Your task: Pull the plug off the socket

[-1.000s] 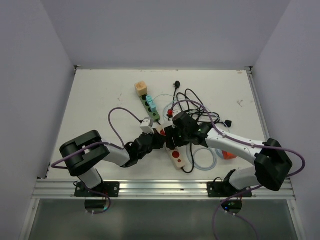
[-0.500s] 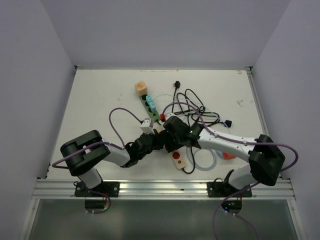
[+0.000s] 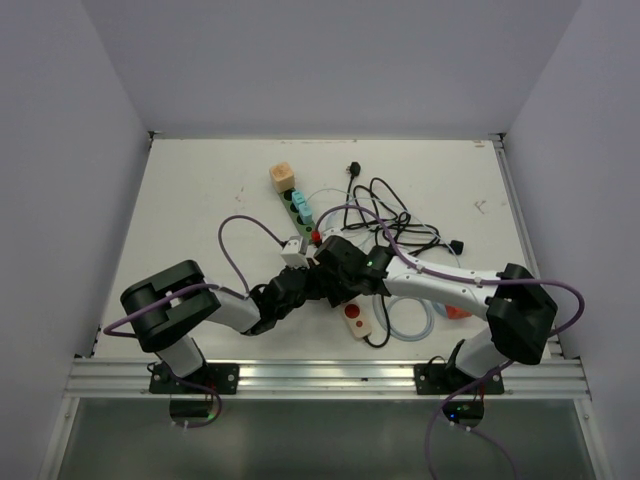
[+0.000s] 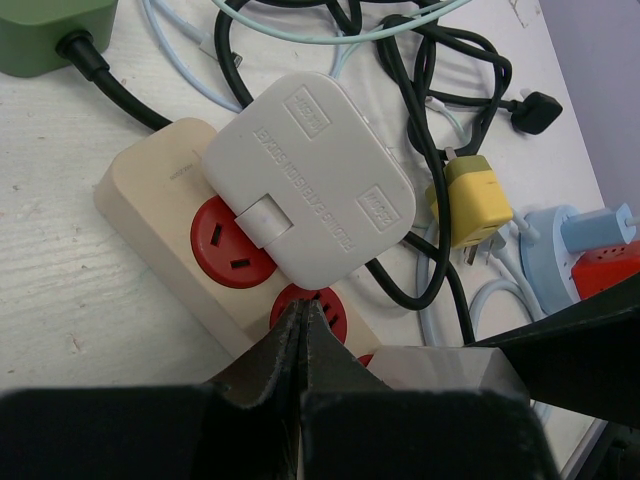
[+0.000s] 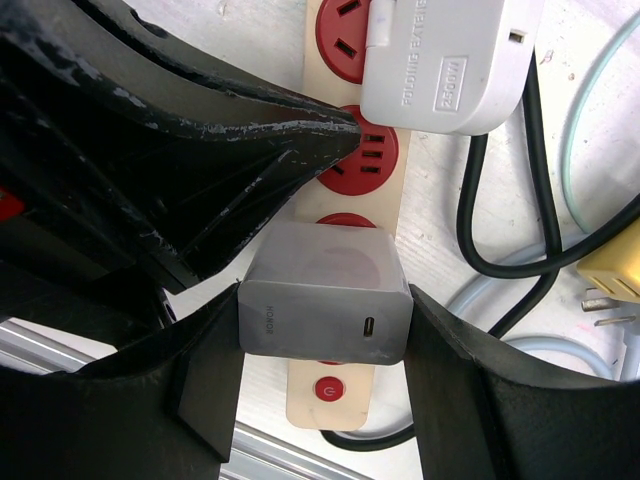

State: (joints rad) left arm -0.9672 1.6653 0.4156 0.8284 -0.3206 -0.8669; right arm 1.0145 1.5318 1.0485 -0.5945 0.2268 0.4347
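The grey charger block [image 5: 325,290] sat over the cream power strip [image 5: 300,398], just on the far side of its red switch [image 5: 330,388], around the middle of the table [image 3: 200,200] and a little toward the near edge. The right gripper [image 5: 325,335] was clamped on the charger block, with one of its fingers [image 5: 205,375] flat against each side. Whether the pins were seated in the socket could not be told.

The left gripper [image 4: 300,322] came in from the left with its two fingers pressed together and nothing between them, its tips at the second red socket [image 4: 318,308] of the strip.

Toward the far end of the strip a white adapter [image 4: 310,180] was plugged in, partly covering the first red socket. Black cables [image 4: 430,120] lay tangled to the right, with a yellow plug [image 4: 470,200] among them.

Farther off lay a green power strip [image 3: 297,220] with a turquoise plug [image 3: 303,209] in it, and a tan cube [image 3: 282,177] sat at its far end
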